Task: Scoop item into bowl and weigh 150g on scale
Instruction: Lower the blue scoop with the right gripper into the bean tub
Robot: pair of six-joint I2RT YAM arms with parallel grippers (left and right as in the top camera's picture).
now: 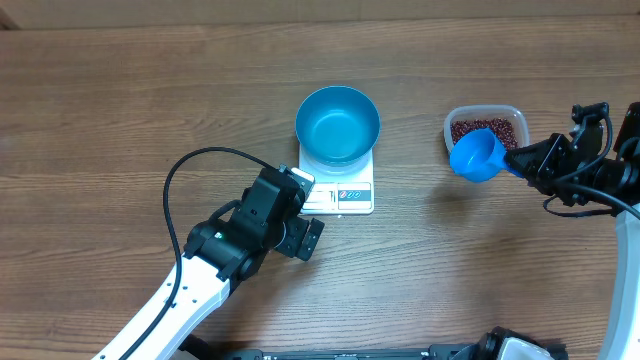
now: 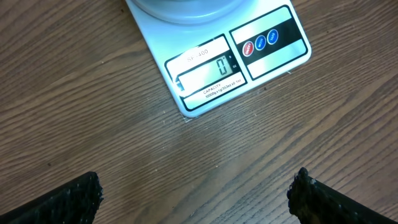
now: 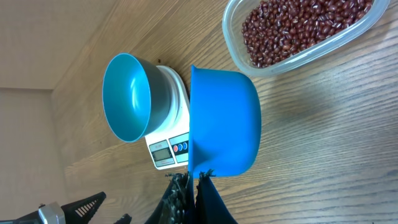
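Table (image 1: 120, 100): brown wood, everything stands on it.
Scale (image 1: 350, 192): near the middle of the table, its display (image 2: 208, 70) on the near side; in the left wrist view the display shows a zero.
Bowl (image 1: 338, 122): sits upright on the scale and covers the far part of it.
Tub (image 1: 449, 128): clear plastic, to the right of the bowl and apart from it.
Beans (image 1: 490, 127): they lie in the tub as a loose red-brown heap.
Scoop (image 1: 476, 156): blue, at the near left corner of the tub, its cup over the tub's rim in the overhead view; I cannot tell if it touches the tub.
Right gripper (image 1: 522, 160): at the right of the scoop, its fingers pressed together on the scoop handle.
Left gripper (image 1: 308, 210): low over the table, just beside the near left corner of the scale and pointing at it; its fingers (image 2: 68, 199) stand wide apart with only bare wood between them.
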